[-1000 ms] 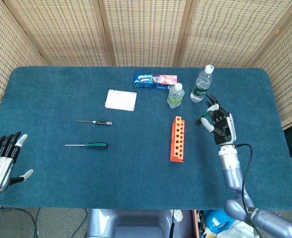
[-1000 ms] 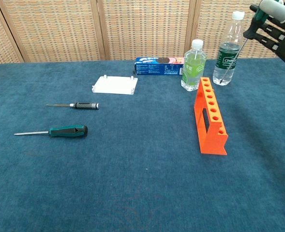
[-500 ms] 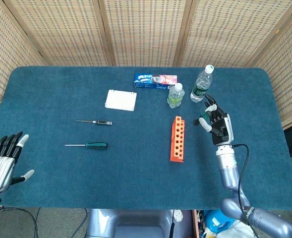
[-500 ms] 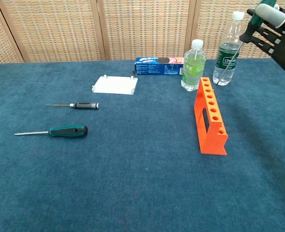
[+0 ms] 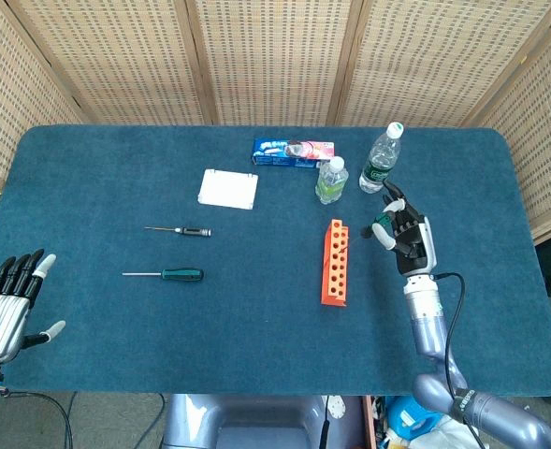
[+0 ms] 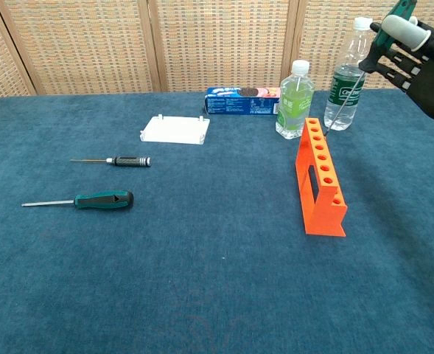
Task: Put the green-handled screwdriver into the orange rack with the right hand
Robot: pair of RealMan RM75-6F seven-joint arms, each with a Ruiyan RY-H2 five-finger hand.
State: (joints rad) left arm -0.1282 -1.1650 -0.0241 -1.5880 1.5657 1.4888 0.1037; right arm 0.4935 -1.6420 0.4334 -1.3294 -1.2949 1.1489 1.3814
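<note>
My right hand (image 6: 415,51) is raised at the upper right and grips a green-handled screwdriver (image 6: 343,103). Its thin shaft slants down-left, and the tip hangs just right of the far end of the orange rack (image 6: 320,177). In the head view the right hand (image 5: 406,238) is just right of the rack (image 5: 335,262). A second green-handled screwdriver (image 6: 102,199) lies flat on the left of the table. My left hand (image 5: 4,304) hovers open off the table's front left edge.
A black-handled screwdriver (image 6: 128,160) lies behind the green one. A flat white panel (image 6: 175,129), a blue packet (image 6: 242,101), a green-tinted bottle (image 6: 294,92) and a taller clear bottle (image 6: 347,77) stand at the back. The bottles are close behind the rack.
My right hand has moved slightly down and left toward the rack, bringing the screwdriver tip a little closer to its far end. The left hand has sunk slightly.
</note>
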